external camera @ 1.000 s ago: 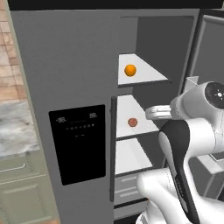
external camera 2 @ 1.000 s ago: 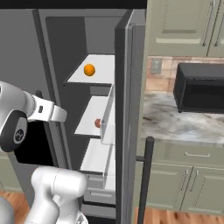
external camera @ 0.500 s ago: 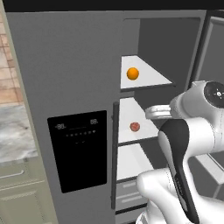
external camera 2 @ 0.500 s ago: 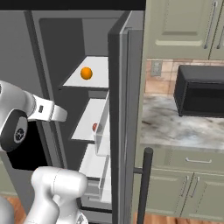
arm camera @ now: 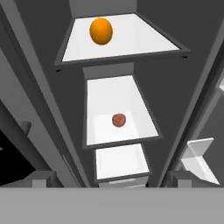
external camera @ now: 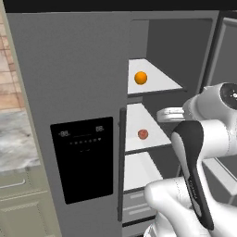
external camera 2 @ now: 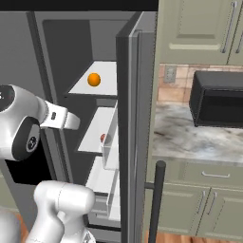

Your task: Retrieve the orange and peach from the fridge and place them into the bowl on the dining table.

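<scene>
Kitchen cabinetry and a marbled counter (external camera: 16, 143) are flanking the fridge (external camera: 78, 92) in the left base view. Its left door, carrying the black dispenser panel (external camera: 83, 159), is standing closed, while the right compartment is showing its white shelves. On the upper shelf (external camera: 155, 82) the orange (external camera: 140, 77) is sitting alone; on the shelf below, the peach (external camera: 143, 134) is resting near the front edge. Just right of the peach's shelf, the white arm (external camera: 199, 139) is rising from the lower right.

From the right base view, the open right fridge door (external camera 2: 135, 118) is standing edge-on at centre. The orange (external camera 2: 94, 79) is lying on the upper shelf, and the peach (external camera 2: 103, 137) is partly hidden behind the door's inner bins. Right of the door, a black microwave (external camera 2: 216, 99) is sitting on the marbled counter under pale green wall cabinets (external camera 2: 199, 28).

Through the hand view, the gripper (arm camera: 111, 177) is facing into the compartment with its fingers (arm camera: 43, 178) spread wide (nothing between them). The orange (arm camera: 101, 30) is appearing at the top on the upper shelf, the peach (arm camera: 119, 120) mid-frame on the shelf beneath, both well apart from the fingertips.
</scene>
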